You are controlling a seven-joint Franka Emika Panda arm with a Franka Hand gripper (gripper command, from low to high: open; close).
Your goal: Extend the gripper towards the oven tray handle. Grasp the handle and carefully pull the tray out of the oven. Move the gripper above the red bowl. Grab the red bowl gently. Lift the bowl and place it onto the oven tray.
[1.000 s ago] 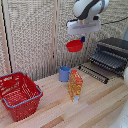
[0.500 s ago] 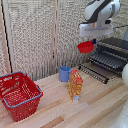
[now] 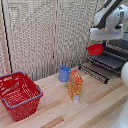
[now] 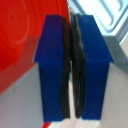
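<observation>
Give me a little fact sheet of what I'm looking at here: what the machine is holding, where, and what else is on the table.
Held item: red bowl, in the air, pinched at its rim
Gripper: blue fingers shut on the bowl's rim
Bowl position: above the pulled-out tray, not yet set down
Oven: at the exterior view's right, door open
Blue cup: upright on the wooden table
Orange carton: standing in front of the cup
Red basket: at the exterior view's left

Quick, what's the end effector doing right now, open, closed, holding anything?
End effector: closed on the rim of the red bowl, held in the air above the tray.
</observation>
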